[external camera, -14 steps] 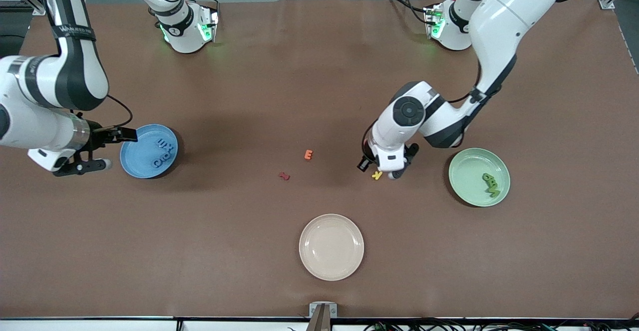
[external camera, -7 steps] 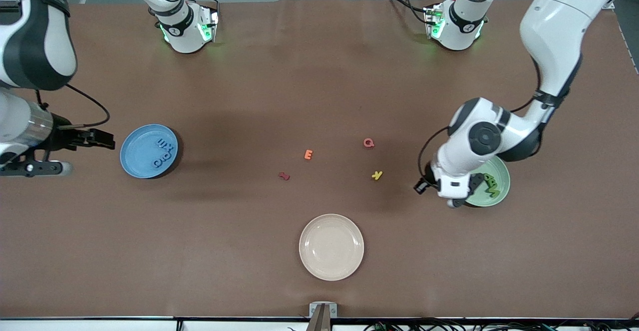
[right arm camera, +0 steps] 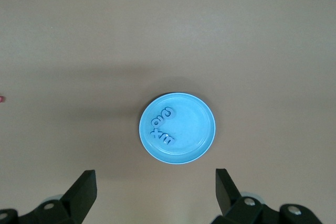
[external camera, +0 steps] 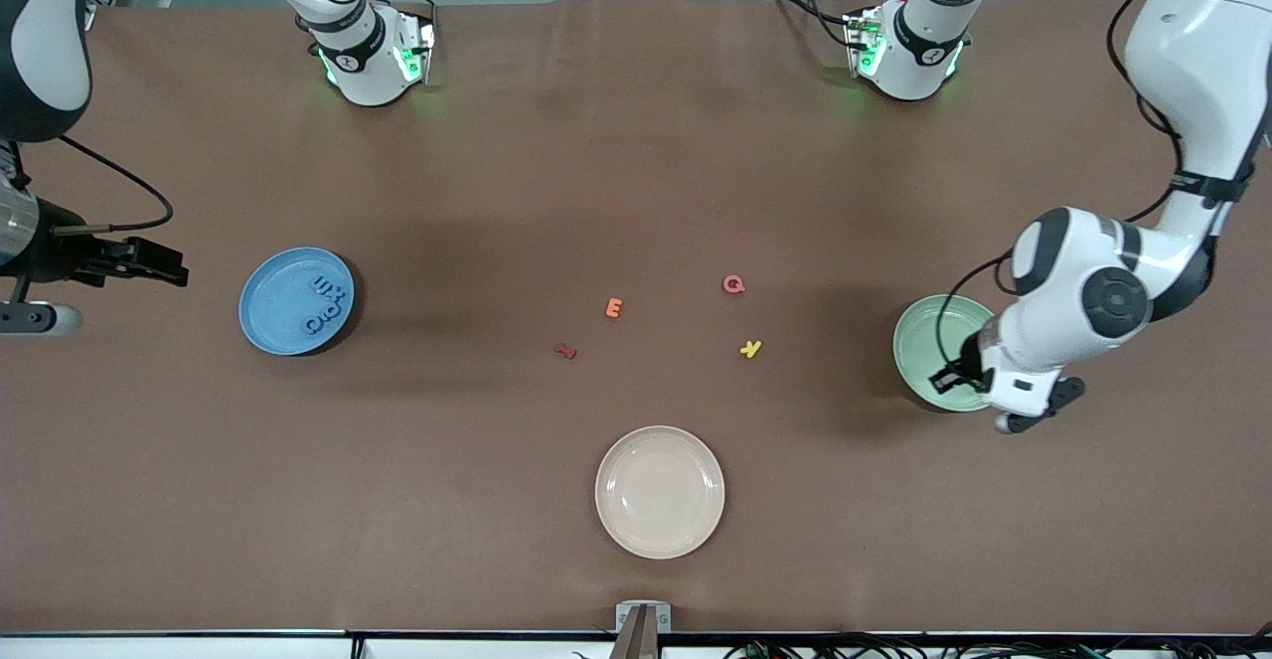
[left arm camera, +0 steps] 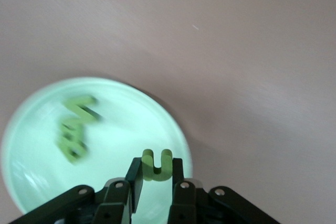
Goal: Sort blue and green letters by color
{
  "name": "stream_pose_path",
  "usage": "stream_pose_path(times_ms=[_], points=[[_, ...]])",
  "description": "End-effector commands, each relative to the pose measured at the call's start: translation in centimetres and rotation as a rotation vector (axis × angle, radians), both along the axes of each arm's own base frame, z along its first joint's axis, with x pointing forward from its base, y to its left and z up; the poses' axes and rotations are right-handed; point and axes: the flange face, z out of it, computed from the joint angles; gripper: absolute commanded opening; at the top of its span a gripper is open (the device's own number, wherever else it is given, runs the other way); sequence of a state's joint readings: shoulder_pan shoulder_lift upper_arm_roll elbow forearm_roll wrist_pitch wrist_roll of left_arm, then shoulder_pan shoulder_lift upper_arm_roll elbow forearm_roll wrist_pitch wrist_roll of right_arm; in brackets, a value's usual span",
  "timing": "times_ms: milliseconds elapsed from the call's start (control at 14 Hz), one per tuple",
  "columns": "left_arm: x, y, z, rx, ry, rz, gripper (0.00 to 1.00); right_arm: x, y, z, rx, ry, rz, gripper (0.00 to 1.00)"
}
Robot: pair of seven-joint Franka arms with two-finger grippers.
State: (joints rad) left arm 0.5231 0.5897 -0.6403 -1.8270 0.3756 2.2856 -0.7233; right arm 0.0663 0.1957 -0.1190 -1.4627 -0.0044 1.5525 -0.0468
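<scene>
My left gripper (left arm camera: 157,170) is shut on a green letter U (left arm camera: 157,164), holding it in the air over the green plate (left arm camera: 31,182) near its rim. More green letters (left arm camera: 77,129) lie in that plate. In the front view the left hand (external camera: 1022,389) covers the part of the green plate (external camera: 929,341) where they lie. Several blue letters (external camera: 328,303) lie in the blue plate (external camera: 273,326) toward the right arm's end. My right gripper (external camera: 99,291) hangs open and empty beside that plate; its wrist view shows the blue plate (right arm camera: 197,129) and blue letters (right arm camera: 161,125).
Loose on the middle of the table lie an orange E (external camera: 614,308), a pink Q (external camera: 733,284), a dark red letter (external camera: 565,350) and a yellow letter (external camera: 750,348). A cream plate (external camera: 660,491) sits nearer the front camera.
The left arm has swung from beside the yellow letter across to the green plate, carrying the green U. The right arm has drawn back from the blue plate toward the table's end.
</scene>
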Motion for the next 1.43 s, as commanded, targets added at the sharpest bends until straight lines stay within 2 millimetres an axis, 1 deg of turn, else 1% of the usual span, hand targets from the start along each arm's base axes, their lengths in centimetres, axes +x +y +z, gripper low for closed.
stream_pose_path(times_ms=[0, 143, 215, 286, 430, 573, 787, 859, 931, 1074, 1145, 1217, 1289, 1360], points=[[-0.5, 2.7, 0.2, 0.016, 0.010, -0.079, 0.00, 0.3, -0.3, 0.6, -0.010, 0.002, -0.053, 1.00], [-0.6, 5.7, -0.4, 0.011, 0.015, -0.122, 0.01, 0.1, -0.2, 0.3, -0.006, 0.016, -0.054, 1.00], [-0.7, 6.6, -0.6, 0.007, 0.018, -0.139, 0.01, -0.2, -0.2, 0.1, -0.004, 0.032, -0.053, 1.00], [-0.8, 7.2, -1.3, 0.002, 0.025, -0.149, 0.01, -0.5, -0.1, 0.2, -0.003, 0.040, -0.052, 1.00], [-0.9, 7.2, -2.3, 0.016, 0.035, -0.171, 0.01, -1.3, -0.1, 0.8, 0.000, 0.053, -0.051, 1.00], [-1.0, 7.1, -3.0, 0.017, 0.043, -0.179, 0.03, -2.3, -0.1, 2.2, 0.004, 0.032, -0.048, 1.00], [-1.2, 7.0, -3.3, 0.015, 0.050, -0.178, 0.07, -4.0, -1.8, 3.6, 0.014, 0.015, -0.070, 1.00], [-1.2, 7.0, -3.3, 0.015, 0.051, -0.179, 0.10, -4.6, -2.3, 4.4, 0.017, 0.002, -0.075, 1.00], [-1.2, 7.0, -3.3, 0.015, 0.050, -0.178, 0.17, -4.9, -2.3, 4.8, 0.019, -0.002, -0.073, 1.00], [-1.2, 6.9, -3.4, 0.014, 0.051, -0.178, 0.35, -5.9, -1.7, 5.8, 0.021, -0.013, -0.062, 1.00], [-1.2, 7.0, -3.5, 0.014, 0.052, -0.169, 0.48, -6.3, -1.7, 6.2, 0.021, -0.019, -0.062, 1.00], [-1.1, 6.9, -3.6, 0.011, 0.053, -0.164, 0.64, -6.6, -1.5, 6.3, 0.020, -0.019, -0.059, 1.00], [-1.1, 6.9, -3.4, 0.013, 0.052, -0.166, 0.83, -6.9, -1.4, 6.1, 0.022, -0.014, -0.058, 1.00], [-1.0, 7.0, -3.2, 0.013, 0.048, -0.162, 0.92, -7.2, -1.3, 6.6, 0.021, -0.022, -0.056, 1.00]])
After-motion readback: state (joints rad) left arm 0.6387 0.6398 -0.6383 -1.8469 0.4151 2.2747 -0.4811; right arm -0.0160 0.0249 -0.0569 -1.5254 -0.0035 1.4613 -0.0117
